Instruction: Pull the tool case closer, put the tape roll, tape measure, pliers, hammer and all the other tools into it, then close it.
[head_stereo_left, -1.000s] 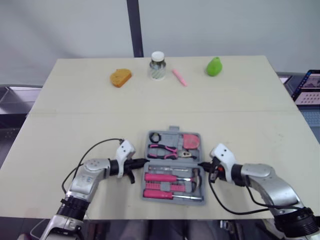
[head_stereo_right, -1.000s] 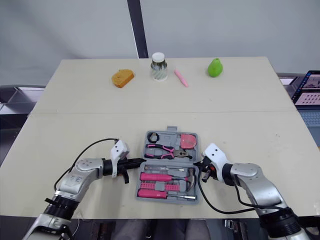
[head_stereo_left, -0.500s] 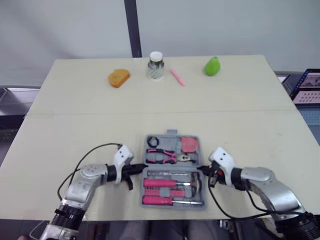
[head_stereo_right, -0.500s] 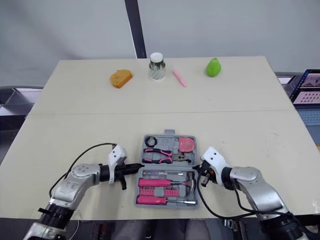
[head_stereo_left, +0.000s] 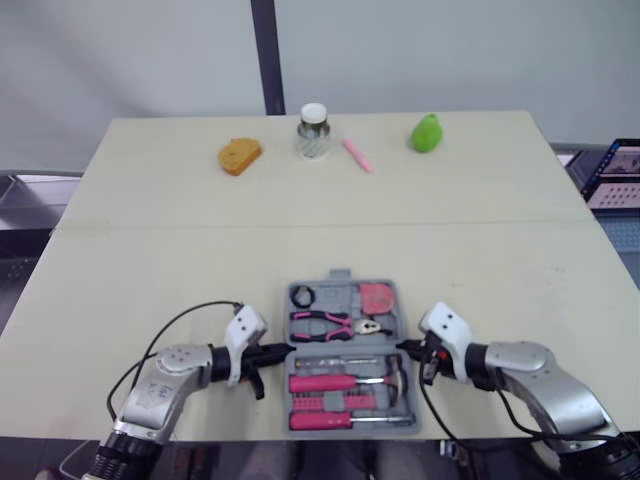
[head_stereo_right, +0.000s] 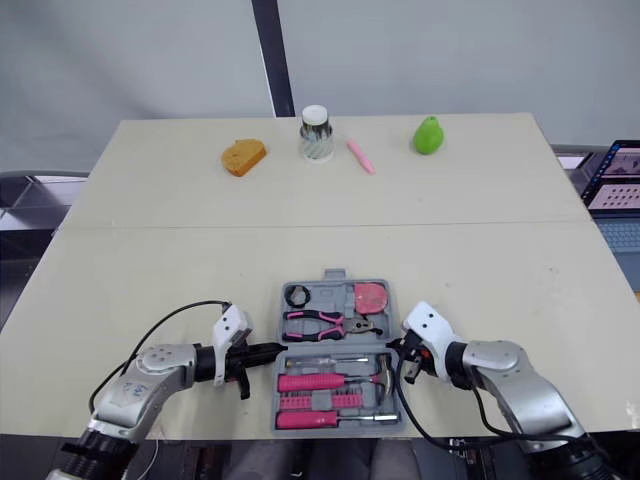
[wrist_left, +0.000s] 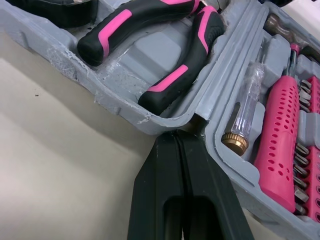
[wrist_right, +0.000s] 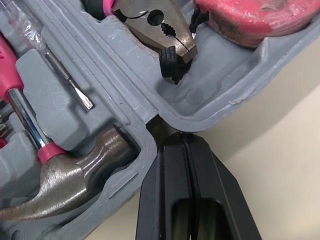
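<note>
The grey tool case lies open and flat near the table's front edge. Its far half holds a black tape roll, pink-handled pliers and a pink tape measure. The near half holds a hammer and pink screwdrivers. My left gripper is shut on the case's left edge at the hinge, seen close up in the left wrist view. At the right end of the hinge, my right gripper is shut on the rim, beside the hammer head.
Along the table's far side stand an orange sponge-like piece, a lidded jar, a pink pen and a green pear. A laptop sits off the right edge. The case's near side almost reaches the table's front edge.
The case has slid toward the front edge, with both grippers drawn back along with it and still shut on its sides.
</note>
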